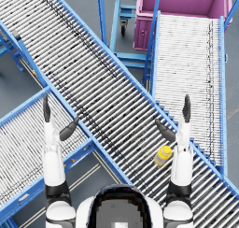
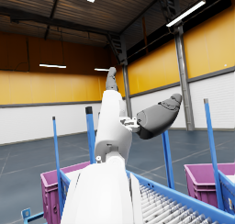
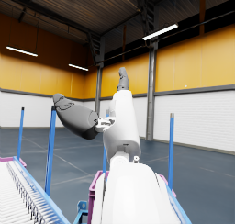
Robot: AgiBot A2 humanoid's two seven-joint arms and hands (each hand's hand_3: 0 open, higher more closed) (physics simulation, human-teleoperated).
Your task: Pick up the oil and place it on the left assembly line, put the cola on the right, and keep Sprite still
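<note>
Oil bottle (image 1: 163, 155) untouched on middle conveyor (image 1: 93, 82); right hand (image 1: 180, 126) just beside it, left hand (image 1: 53, 124) well apart, both empty, fingers spread. Nothing placed; cola, Sprite unseen.

Warehouse hall: walls (image 2: 46, 87) yellow-orange up top w/ a white lower band, grey steel columns (image 2: 183, 76) running up to a dark ribbed roof (image 3: 105, 7). Strip lights (image 2: 186, 13) lit overhead; floor (image 3: 202, 172) dark grey, slightly glossy, w/ pale lines. Magenta bin (image 1: 182, 0) top right in head view, blue wheeled frame (image 1: 123, 10) just beside it.
</note>
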